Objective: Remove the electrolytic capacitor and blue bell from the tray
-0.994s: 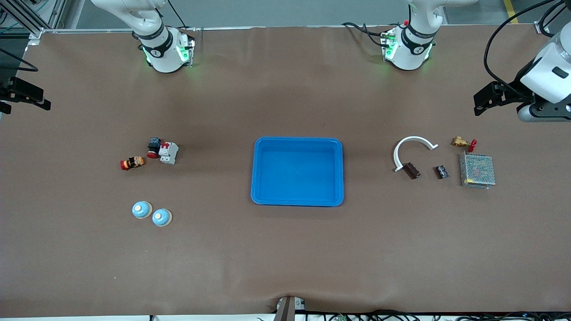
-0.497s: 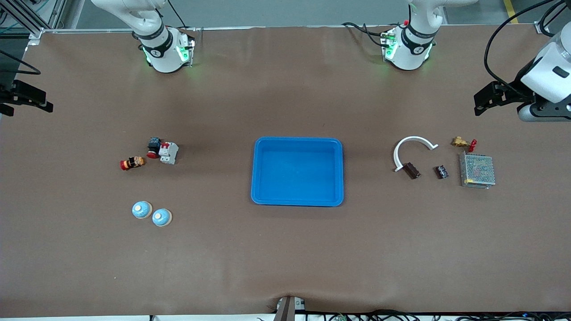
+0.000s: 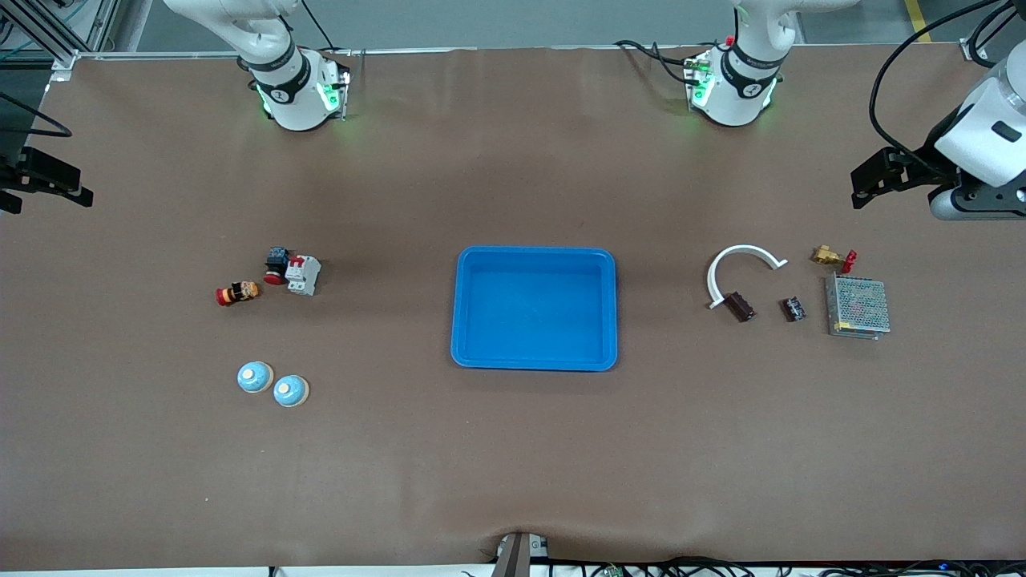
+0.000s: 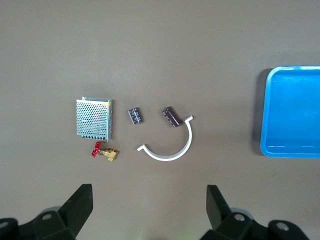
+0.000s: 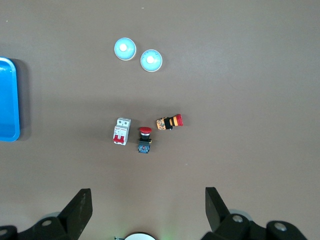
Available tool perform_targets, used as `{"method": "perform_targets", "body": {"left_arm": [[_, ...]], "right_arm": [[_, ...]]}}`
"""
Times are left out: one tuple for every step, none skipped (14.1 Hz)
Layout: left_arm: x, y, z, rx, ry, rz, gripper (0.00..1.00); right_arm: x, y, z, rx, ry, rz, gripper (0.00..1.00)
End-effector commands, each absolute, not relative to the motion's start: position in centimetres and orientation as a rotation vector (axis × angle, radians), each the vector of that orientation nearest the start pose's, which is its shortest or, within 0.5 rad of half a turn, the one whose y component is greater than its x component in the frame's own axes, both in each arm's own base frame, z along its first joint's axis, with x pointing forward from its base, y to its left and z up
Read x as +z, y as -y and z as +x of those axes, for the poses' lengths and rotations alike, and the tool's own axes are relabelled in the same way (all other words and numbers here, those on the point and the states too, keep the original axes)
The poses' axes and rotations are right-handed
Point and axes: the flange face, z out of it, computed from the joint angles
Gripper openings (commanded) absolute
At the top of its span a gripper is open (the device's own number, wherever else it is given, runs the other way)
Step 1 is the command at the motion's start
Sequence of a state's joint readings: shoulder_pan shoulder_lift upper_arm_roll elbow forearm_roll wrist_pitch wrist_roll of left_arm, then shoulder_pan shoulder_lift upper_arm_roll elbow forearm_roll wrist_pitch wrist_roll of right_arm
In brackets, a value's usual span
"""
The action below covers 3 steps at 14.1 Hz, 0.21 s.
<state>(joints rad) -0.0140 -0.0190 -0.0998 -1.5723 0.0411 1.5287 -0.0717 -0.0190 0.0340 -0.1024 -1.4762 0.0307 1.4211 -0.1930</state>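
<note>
Front view shows the shallow bright-blue rectangular plastic tray (image 3: 535, 308) mid-table, with nothing in it. No writing is readable anywhere. Left gripper (image 4: 149, 207) hangs spread wide over small parts; right gripper (image 5: 147, 210) likewise gapes over two blue bells (image 5: 138, 54).

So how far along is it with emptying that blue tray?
It looks finished: the tray holds nothing. Two blue bells sit on the table toward the right arm's end, and two small dark capacitors toward the left arm's end. Both hands, left hand and right hand, are open and empty. Nothing seems left.
</note>
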Motion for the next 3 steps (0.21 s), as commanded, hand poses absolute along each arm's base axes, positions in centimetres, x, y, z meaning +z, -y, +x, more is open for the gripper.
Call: {"method": "perform_targets", "body": {"left_arm": [[63.22, 6.08, 54.62, 0.027, -0.055, -3.102, 1.0], [63.13, 6.07, 54.65, 0.032, -0.055, -3.102, 1.0], [63.13, 6.07, 54.65, 0.032, -0.055, -3.102, 1.0]], "right_arm": [[64.11, 6.45, 54.77, 0.109, 0.092, -3.092, 1.0], [64.11, 6.2, 54.8, 0.109, 0.099, -3.092, 1.0], [64.18, 5.9, 54.77, 0.11, 0.108, -3.095, 1.0]]}}
